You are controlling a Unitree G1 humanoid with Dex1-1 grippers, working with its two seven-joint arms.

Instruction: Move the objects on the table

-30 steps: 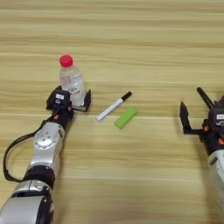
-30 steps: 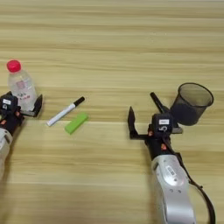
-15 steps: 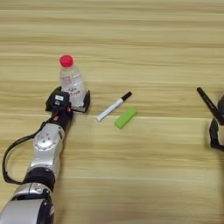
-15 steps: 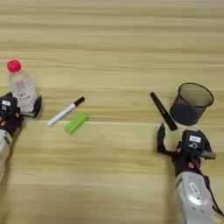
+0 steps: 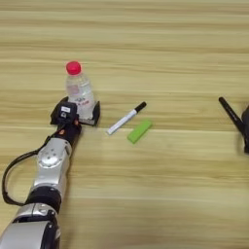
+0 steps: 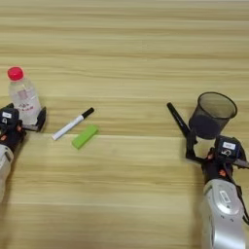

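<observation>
A clear bottle (image 5: pixel 80 92) with a red cap stands upright at the left of the table (image 5: pixel 146 194). My left gripper (image 5: pixel 76 115) is open around its base, a finger on each side. A white pen with a black cap (image 5: pixel 126 118) lies right of it, beside a green block (image 5: pixel 139 131). At the right stands a dark grey cup (image 6: pixel 211 115), with a thin black stick (image 6: pixel 178 119) lying just to its left. Just in front of the cup's base, my right gripper (image 6: pixel 214 146) is open, its left finger (image 6: pixel 188 145) reaching the cup's lower left side.
The bottle, pen, block, stick and cup form a rough row across the middle of the table. Bare wood lies behind the row and in front of it between my two arms.
My right gripper has moved to the right, from over the black stick to just in front of the cup. The left arm, bottle, pen and block have stayed put.
</observation>
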